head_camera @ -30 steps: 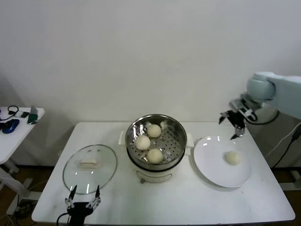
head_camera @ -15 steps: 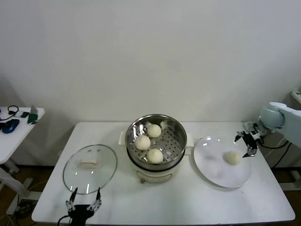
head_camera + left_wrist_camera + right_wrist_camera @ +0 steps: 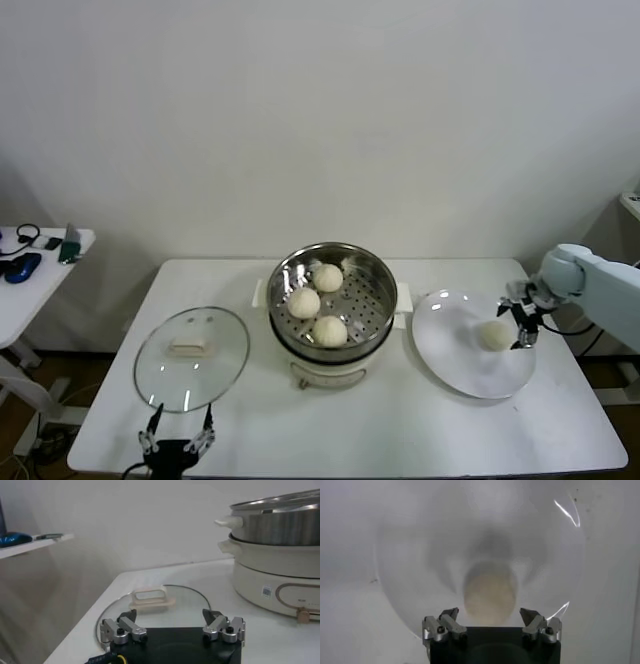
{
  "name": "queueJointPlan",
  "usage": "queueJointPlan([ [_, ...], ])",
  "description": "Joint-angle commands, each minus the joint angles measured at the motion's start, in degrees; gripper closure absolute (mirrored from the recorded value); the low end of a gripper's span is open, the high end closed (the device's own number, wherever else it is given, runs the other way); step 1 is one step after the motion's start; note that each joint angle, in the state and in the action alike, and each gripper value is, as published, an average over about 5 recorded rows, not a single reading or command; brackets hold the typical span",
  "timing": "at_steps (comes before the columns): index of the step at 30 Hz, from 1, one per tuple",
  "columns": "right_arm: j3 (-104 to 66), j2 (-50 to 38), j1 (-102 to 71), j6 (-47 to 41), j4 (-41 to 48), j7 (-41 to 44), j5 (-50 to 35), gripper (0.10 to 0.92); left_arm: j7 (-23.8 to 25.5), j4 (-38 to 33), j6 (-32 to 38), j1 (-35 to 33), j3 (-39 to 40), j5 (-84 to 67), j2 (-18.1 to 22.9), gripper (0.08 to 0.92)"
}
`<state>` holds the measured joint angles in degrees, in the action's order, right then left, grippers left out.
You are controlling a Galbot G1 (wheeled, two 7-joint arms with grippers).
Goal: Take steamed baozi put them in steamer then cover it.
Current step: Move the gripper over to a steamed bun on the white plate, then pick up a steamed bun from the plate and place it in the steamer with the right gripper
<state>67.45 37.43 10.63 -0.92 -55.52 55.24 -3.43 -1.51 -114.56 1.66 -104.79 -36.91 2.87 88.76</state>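
Three baozi (image 3: 315,301) lie in the steel steamer (image 3: 375,283) on its cream cooker base at the table's middle. A fourth baozi (image 3: 493,334) lies on the white plate (image 3: 455,362) at the right. My right gripper (image 3: 519,315) is open right next to this baozi, at the plate's far right edge; in the right wrist view the baozi (image 3: 490,594) sits just ahead of the gripper (image 3: 490,616), between its spread jaws. The glass cover (image 3: 192,355) with its cream handle lies flat on the table at the left. My left gripper (image 3: 178,430) is open and empty at the front edge, beside the cover (image 3: 155,606).
A small side table (image 3: 35,262) with a mouse and small items stands at the far left. The steamer's base (image 3: 272,575) rises at one side of the left wrist view. The plate (image 3: 420,560) fills most of the right wrist view.
My right gripper has come down from above the plate's far edge to plate level, close against the baozi on the plate. The left arm has barely moved.
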Motion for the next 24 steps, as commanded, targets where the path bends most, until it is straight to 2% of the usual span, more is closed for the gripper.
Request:
queueJointPlan([
  [1,-3.9,1.6,-4.1,-0.2,2.4,-1.1,2.3,0.223,-0.1,-0.2,0.1,-0.2,0.1,0.2,-0.1,0.177],
  [8,-3.2,1.5,-3.2,-0.6,1.1,-0.2,1.7,0.329,-0.2,-0.4,0.3,-0.5,0.2,0.2,-0.1,0.177],
  [16,-0.9,1.7,2.0,0.0,0.4,1.3,-2.7,0.392,-0.3,-0.3,0.3,-0.6,0.4,0.2,-0.1,0.177],
  [20,6.6,1.3,10.9,0.2,-1.8,2.6,-8.4,0.401,-0.3,-0.4,0.3,-0.5,0.4,0.3,-0.1,0.177],
  [24,18.1,1.9,25.7,-0.2,-6.8,3.5,-17.9,0.405,-0.3,-0.5,0.2,-0.5,0.5,0.2,-0.2,0.177],
])
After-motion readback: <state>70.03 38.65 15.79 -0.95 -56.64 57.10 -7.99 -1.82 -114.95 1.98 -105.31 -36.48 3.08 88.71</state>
